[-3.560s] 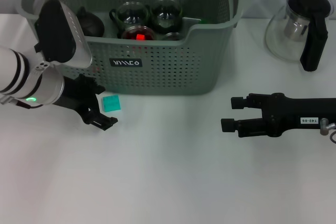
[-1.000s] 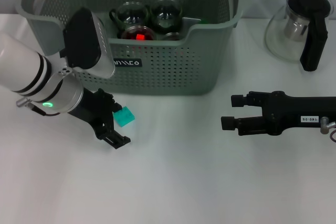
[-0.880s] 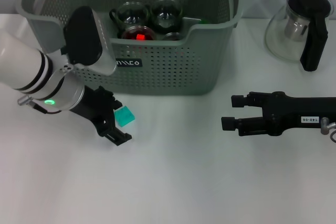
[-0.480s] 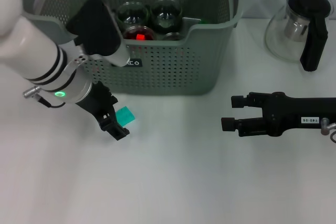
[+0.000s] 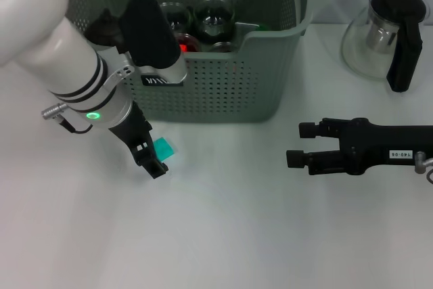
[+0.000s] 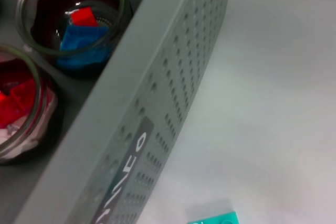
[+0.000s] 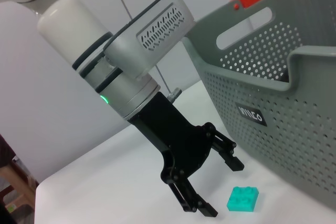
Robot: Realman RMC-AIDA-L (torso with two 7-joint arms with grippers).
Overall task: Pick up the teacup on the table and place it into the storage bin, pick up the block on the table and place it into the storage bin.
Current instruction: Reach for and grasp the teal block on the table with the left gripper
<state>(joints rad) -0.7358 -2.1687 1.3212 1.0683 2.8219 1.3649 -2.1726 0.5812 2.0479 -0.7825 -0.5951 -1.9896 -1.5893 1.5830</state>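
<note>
Left gripper [image 7: 212, 174] angled down, fingers wide open, empty, beside one teal block [image 7: 242, 199]; right gripper [image 5: 295, 143] parked, open, empty.

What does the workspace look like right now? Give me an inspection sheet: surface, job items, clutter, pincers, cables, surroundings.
Surface: white table, no spills seen.
Storage bin: grey-green storage bin at the back of the table, holding several glass teacups; one teacup holds red and blue pieces.
Block: teal block lying on the table in front of the bin, not gripped.
Clutter: glass teapot with a black handle, to the right of the bin.
Left pincer: open, fingers spread next to the block without touching it.
Right pincer: open, holding nothing, over the table's right side.
Cables: short black cable on the left arm near its wrist.
Surroundings: pale wall behind the table, seen in the right wrist view.
</note>
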